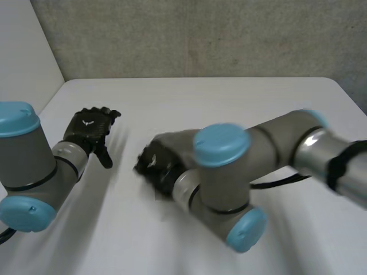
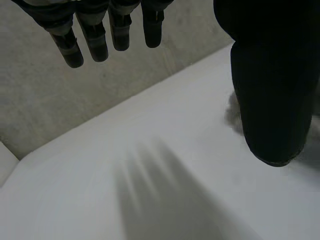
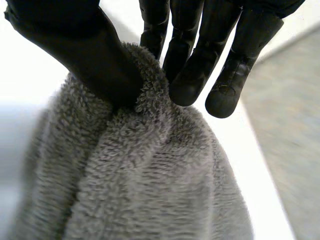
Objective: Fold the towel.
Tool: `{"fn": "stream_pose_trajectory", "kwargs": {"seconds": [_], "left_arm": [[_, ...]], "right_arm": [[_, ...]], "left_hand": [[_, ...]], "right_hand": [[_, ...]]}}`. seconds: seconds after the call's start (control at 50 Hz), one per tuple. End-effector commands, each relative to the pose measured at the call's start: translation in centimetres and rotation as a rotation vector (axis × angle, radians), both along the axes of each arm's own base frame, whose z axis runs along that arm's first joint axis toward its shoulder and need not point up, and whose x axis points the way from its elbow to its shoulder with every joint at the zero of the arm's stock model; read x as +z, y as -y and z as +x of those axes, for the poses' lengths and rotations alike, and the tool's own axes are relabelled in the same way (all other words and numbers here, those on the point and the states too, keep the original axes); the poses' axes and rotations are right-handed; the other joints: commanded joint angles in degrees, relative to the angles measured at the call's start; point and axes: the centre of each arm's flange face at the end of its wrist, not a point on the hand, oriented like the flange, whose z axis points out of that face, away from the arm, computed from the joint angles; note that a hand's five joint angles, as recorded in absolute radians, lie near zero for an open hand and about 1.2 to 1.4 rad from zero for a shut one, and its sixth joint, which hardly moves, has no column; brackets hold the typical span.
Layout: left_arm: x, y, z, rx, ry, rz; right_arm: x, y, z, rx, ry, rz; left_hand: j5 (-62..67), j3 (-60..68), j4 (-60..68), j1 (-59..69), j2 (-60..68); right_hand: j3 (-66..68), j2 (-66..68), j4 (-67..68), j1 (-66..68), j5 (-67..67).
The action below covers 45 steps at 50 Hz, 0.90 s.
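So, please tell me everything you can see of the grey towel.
The towel is grey, thick and fluffy, with a looped pile. It is bunched into soft folds, not flat. The right hand pinches a raised fold of it between thumb and fingers. The white table shows beside it.

We identify this place as a robotics lab or test cell. The evidence is as follows. Two machine arms, the left arm [image 1: 28, 166] and the right arm [image 1: 229, 172], with grey joints and light-blue caps, reach over a plain white table [image 1: 218, 97]. Each ends in a black hand: the left hand [image 1: 89, 129] and the right hand [image 1: 153, 165]. Behind the table we see a bare grey wall [image 1: 200, 34] that looks like rough concrete. A white panel [image 1: 23, 51] stands at the table's left side.
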Motion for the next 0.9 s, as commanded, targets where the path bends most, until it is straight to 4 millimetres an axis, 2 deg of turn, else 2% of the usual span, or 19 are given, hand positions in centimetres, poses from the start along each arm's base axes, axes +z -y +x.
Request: {"fn": "stream_pose_trajectory", "kwargs": {"seconds": [0.02, 0.06, 0.08, 0.12, 0.18, 0.22, 0.3, 0.38, 0.4, 0.48, 0.5, 0.54, 0.56, 0.6, 0.7, 0.78, 0.84, 0.88, 0.9], "left_arm": [[1.7, 0.5, 0.3, 0.026, -0.093, -0.019], [2.3, 0.9, 0.2, 0.026, -0.103, -0.036], [2.3, 0.9, 0.2, 0.026, -0.104, -0.036], [3.0, 1.1, -0.3, 0.017, -0.113, -0.055], [3.1, 1.1, -0.5, 0.011, -0.115, -0.055], [3.3, 0.8, -1.2, -0.007, -0.122, -0.045], [3.3, 0.0, -2.8, -0.049, -0.144, -0.025], [1.8, -1.4, -5.5, -0.116, -0.16, 0.051], [1.8, -1.4, -5.5, -0.116, -0.16, 0.051], [-1.1, -2.5, -7.5, -0.155, -0.152, 0.152], [-1.1, -2.5, -7.5, -0.155, -0.152, 0.153], [-3.2, -3.1, -8.4, -0.172, -0.129, 0.203], [-3.2, -3.1, -8.4, -0.172, -0.129, 0.204], [-5.1, -3.2, -8.5, -0.172, -0.107, 0.245], [-6.7, -3.0, -8.7, -0.172, -0.082, 0.27], [-6.7, -2.8, -8.8, -0.172, -0.085, 0.266], [-6.1, -2.6, -8.8, -0.173, -0.09, 0.257], [-5.5, -2.5, -8.7, -0.171, -0.095, 0.247], [-4.5, -2.5, -8.7, -0.171, -0.102, 0.234]], "right_arm": [[-0.4, -0.1, 0.3, -0.067, -0.029, 0.046], [2.9, 0.9, -0.1, -0.177, 0.154, 0.123], [3.0, 0.9, -0.1, -0.178, 0.155, 0.124], [5.7, 3.2, -2.2, -0.297, 0.313, 0.215], [6.9, 4.1, -3.4, -0.343, 0.373, 0.251], [7.6, 5.5, -5.6, -0.416, 0.416, 0.29], [7.0, 6.8, -7.1, -0.478, 0.412, 0.312], [5.3, 8.0, -8.2, -0.546, 0.385, 0.338], [5.3, 8.0, -8.2, -0.546, 0.385, 0.338], [2.9, 8.4, -8.2, -0.582, 0.329, 0.403], [2.8, 8.4, -8.2, -0.582, 0.329, 0.403], [1.4, 8.8, -7.9, -0.595, 0.298, 0.428], [1.4, 8.8, -7.9, -0.595, 0.297, 0.429], [-0.2, 9.1, -7.7, -0.602, 0.268, 0.443], [-2.2, 9.4, -7.5, -0.608, 0.232, 0.462], [-2.6, 9.5, -7.4, -0.607, 0.225, 0.464], [-1.8, 9.6, -7.3, -0.597, 0.239, 0.457], [-0.9, 9.6, -7.2, -0.593, 0.258, 0.446], [0.4, 9.7, -7.2, -0.584, 0.283, 0.424]], "left_hand": [[-1.7, 0.4, 0.5, 0.1, 0.6], [-1.7, 0.4, 0.5, 0.1, 0.6], [-1.7, 0.4, 0.5, 0.1, 0.6], [-1.7, 0.4, 0.5, 0.1, 0.6], [-1.7, 0.4, 0.6, 0.1, 0.6], [-1.5, 0.6, 0.7, 0.3, 0.8], [-0.8, 1.3, 1.4, 1.0, 1.5], [-0.3, 1.8, 1.9, 1.5, 2.0], [-0.3, 1.8, 1.9, 1.5, 2.0], [-0.3, 1.8, 1.9, 1.5, 2.0], [-0.3, 1.8, 1.9, 1.5, 2.0], [-0.3, 1.8, 1.9, 1.5, 2.0], [-0.3, 1.8, 1.9, 1.5, 2.0], [-0.3, 1.8, 1.9, 1.5, 2.0], [-0.3, 1.8, 1.9, 1.5, 2.0], [-0.3, 1.8, 1.9, 1.5, 2.0], [-0.3, 1.8, 1.9, 1.5, 2.0], [-0.3, 1.8, 1.9, 1.5, 2.0], [-0.5, 1.6, 1.7, 1.3, 1.8]], "right_hand": [[-52.7, -49.3, -53.2, -50.4, -52.4], [-60.7, -57.4, -61.2, -58.5, -60.4], [-60.8, -57.4, -61.2, -58.5, -60.4], [-66.4, -63.1, -66.9, -64.1, -66.1], [-66.4, -63.1, -66.9, -64.1, -66.1], [-66.4, -63.1, -66.9, -64.1, -66.1], [-66.4, -63.1, -66.9, -64.1, -66.1], [-66.4, -63.1, -66.9, -64.1, -66.1], [-66.4, -63.1, -66.9, -64.1, -66.1], [-66.4, -63.1, -66.9, -64.1, -66.1], [-66.4, -63.1, -66.9, -64.1, -66.1], [-66.4, -63.1, -66.9, -64.1, -66.1], [-66.4, -63.1, -66.9, -64.1, -66.1], [-66.4, -63.1, -66.9, -64.1, -66.1], [-66.4, -63.1, -66.9, -64.1, -66.1], [-66.4, -63.1, -66.9, -64.1, -66.1], [-66.4, -63.1, -66.9, -64.1, -66.1], [-66.4, -63.1, -66.9, -64.1, -66.1], [-66.4, -63.1, -66.9, -64.1, -66.1]]}}
